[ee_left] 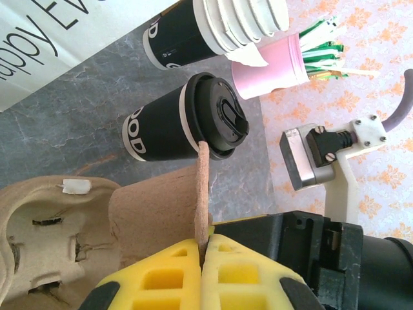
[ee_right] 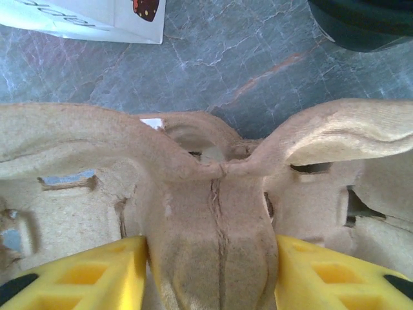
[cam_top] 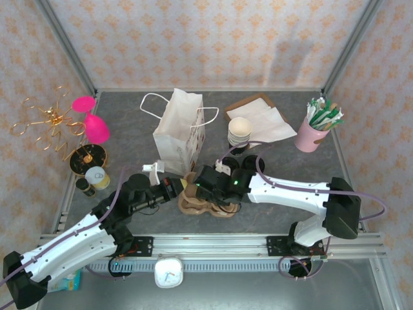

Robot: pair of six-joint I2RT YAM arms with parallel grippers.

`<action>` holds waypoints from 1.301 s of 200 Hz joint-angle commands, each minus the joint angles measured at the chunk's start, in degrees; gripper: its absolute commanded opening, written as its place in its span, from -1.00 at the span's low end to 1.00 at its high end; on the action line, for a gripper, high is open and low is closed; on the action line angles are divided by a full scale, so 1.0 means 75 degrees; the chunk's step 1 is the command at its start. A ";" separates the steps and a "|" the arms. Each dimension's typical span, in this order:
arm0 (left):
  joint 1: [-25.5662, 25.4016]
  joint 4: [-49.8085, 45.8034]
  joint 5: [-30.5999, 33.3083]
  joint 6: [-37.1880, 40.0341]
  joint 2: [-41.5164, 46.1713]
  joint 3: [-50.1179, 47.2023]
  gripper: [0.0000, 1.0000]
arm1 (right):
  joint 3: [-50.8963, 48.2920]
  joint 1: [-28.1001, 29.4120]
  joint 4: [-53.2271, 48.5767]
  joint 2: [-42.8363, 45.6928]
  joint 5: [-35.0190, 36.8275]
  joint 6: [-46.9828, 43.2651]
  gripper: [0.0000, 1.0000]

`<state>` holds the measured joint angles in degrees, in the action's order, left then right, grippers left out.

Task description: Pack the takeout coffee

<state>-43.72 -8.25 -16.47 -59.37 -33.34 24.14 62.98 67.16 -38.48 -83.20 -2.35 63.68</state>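
Two-handed hold on the nested pulp cup carriers (ee_right: 213, 194), ahead of loading.

(a) My left gripper (ee_left: 201, 248) is closed tight on a thin upright wall at a carrier's edge, yellow pads meeting on the pulp.

(b) My right gripper (ee_right: 210, 274) is set at a middling width astride a carrier's centre ridge, a pad against each flank. I judge this to be a grip, not a hover.

(c) The takeout coffee (ee_left: 184, 119), a black-sleeved cup with a black lid, stands on the grey surface (cam_top: 129, 132) just beyond the carriers' rim. It is beside the stack of lidless cups (cam_top: 239, 131), touched by neither gripper, and not yet in a well. The white paper bag (cam_top: 179, 132) stands upright nearby, behind the carriers.

Step in hand, as I judge it: pulling two nested carriers apart, with the coffee unpacked.

Next move: one gripper lets go of the pulp, then goes back to working the carriers apart. The other stays on the pulp. The cup must stay upright and go straight down into a well.
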 commanded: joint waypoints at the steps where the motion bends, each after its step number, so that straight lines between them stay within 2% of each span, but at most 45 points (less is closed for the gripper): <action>1: 0.0051 0.0100 0.0010 0.0015 0.0075 -0.0031 -1.00 | 0.0035 -0.0044 -0.0198 0.0275 0.0369 0.0092 -0.03; 21: 0.0052 0.0049 -0.0062 0.0085 0.0005 0.0021 -1.00 | 0.0052 -0.0048 -0.0266 0.0372 0.0425 0.0087 -0.07; 36: 0.0048 -0.0083 -0.0056 0.0155 0.0007 0.0133 -0.66 | 0.0092 -0.0053 -0.0372 0.0421 0.0454 0.0076 -0.09; 55: 0.0043 -0.0296 0.0052 0.0232 0.0061 0.0303 -0.35 | 0.0134 -0.0054 -0.0576 0.0544 0.0530 0.0062 -0.10; 83: 0.0046 -0.0696 0.0201 0.0398 0.0079 0.0657 -0.18 | 0.0143 -0.0053 -0.0803 0.0832 0.0651 0.0029 -0.10; 121: 0.0045 -0.1161 0.0378 0.0529 0.0132 0.1180 -0.07 | 0.0223 -0.0048 -0.1296 0.1336 0.0958 -0.0066 -0.10; 174: -0.0059 -0.1772 0.0587 0.0543 -0.0342 0.1560 -0.06 | 0.0778 -0.0059 -0.2434 0.2022 0.1759 -0.0356 -0.10; 210: -0.1168 -0.1915 0.1598 0.0427 -0.1234 0.1893 -0.07 | 0.0780 -0.0426 -0.2882 0.2541 0.1829 -0.0766 -0.09; 246: -0.2248 -0.1597 0.2535 -0.0024 -0.2438 0.2047 -0.06 | 0.0530 -0.1331 -0.3032 0.3028 0.1613 -0.1411 -0.09; 260: -0.2611 -0.1860 0.3060 -0.0146 -0.3054 0.2295 -0.05 | 0.0365 -0.1673 -0.3046 0.3157 0.1531 -0.1691 -0.09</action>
<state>-59.70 -20.78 -1.98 -58.08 -50.72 37.98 67.59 58.06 -58.33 -61.67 7.97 55.94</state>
